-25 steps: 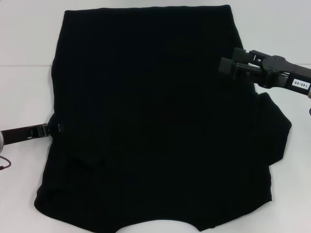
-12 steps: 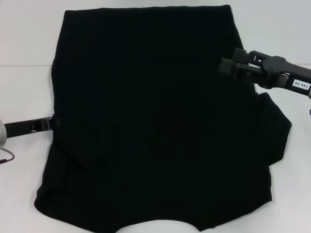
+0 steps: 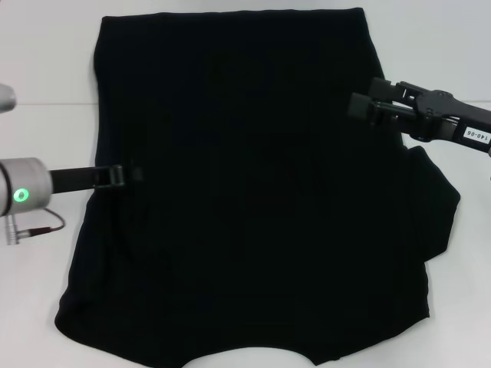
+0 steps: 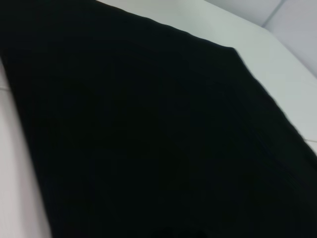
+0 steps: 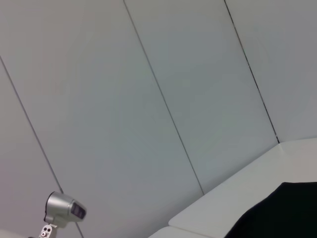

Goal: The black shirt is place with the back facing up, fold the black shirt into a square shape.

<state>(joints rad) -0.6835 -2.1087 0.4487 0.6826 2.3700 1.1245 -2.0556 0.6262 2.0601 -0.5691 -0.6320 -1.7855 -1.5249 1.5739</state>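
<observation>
Black fabric filled most of the white table: the black shirt lay flat and spread wide, its long axis running from the near edge toward the far edge, hem at the far side. One sleeve stuck out to the robot's right, while the robot's left side of the shirt looked folded in already, though I couldn't be sure against all that black.

Right gripper hung over the shirt's right edge toward the far end, fingers apart and holding nothing, with that loose sleeve just nearer the robot than its tips. So I'd say the right arm was the closer one for the next fold.

Left gripper reached in over the left edge about mid-length. Its tips vanished against the cloth, so I couldn't tell if it was pinching fabric or let go. Its wrist view was just shirt and table.
</observation>
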